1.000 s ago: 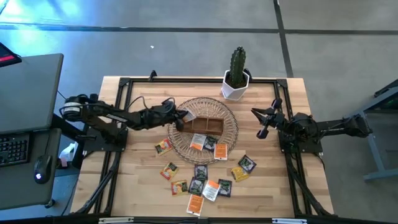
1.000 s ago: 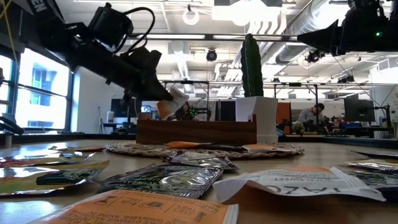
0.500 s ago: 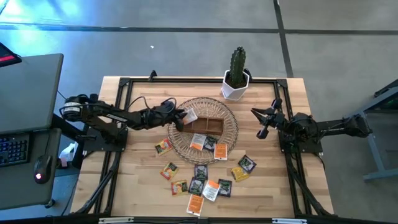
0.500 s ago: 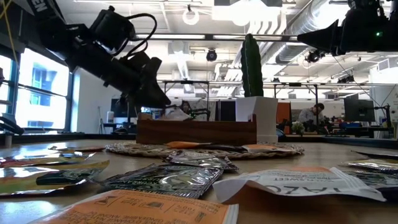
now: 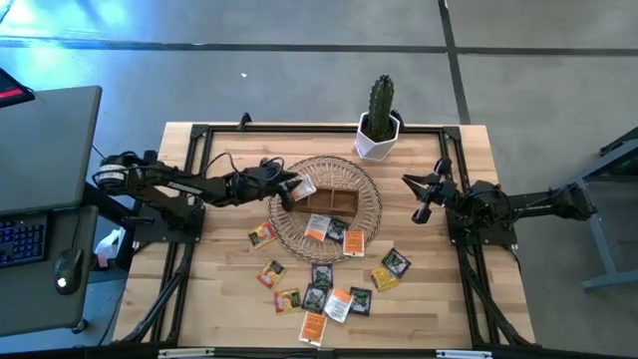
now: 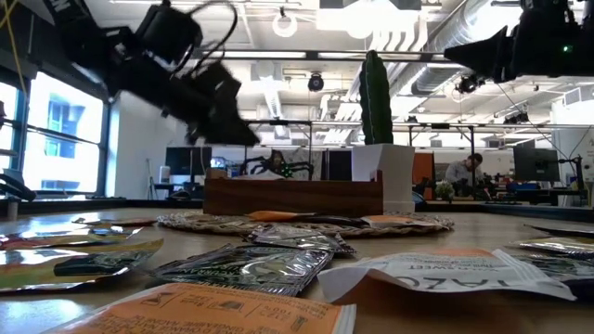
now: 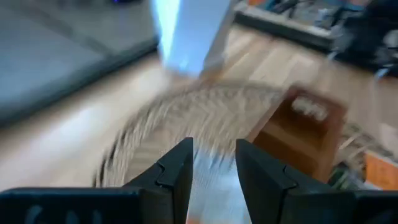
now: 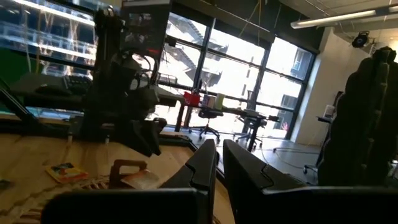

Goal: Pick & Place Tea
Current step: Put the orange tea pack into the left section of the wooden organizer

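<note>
A brown wooden box (image 5: 329, 200) stands on the round wicker basket (image 5: 371, 211) in the middle of the table. A white tea packet (image 5: 305, 186) lies at the box's left end. My left gripper (image 5: 289, 187) hovers just left of that end, above the basket. It is open with nothing between its fingers (image 7: 177, 171). Several tea packets (image 5: 324, 289) lie flat on the table near the front edge, and three more (image 5: 331, 229) rest on the basket's near side. My right gripper (image 5: 420, 212) waits raised to the right of the basket, shut and empty.
A cactus in a white pot (image 5: 379, 128) stands at the table's far edge behind the basket. Black frame rails (image 5: 189, 189) run along both sides of the table. A bare strip of wood lies between the basket and each arm's base.
My left gripper has opened and let go of the white packet. The packet has dropped from between its fingertips onto the left end of the wooden box. The gripper has since risen a little and rolled about its own axis.
</note>
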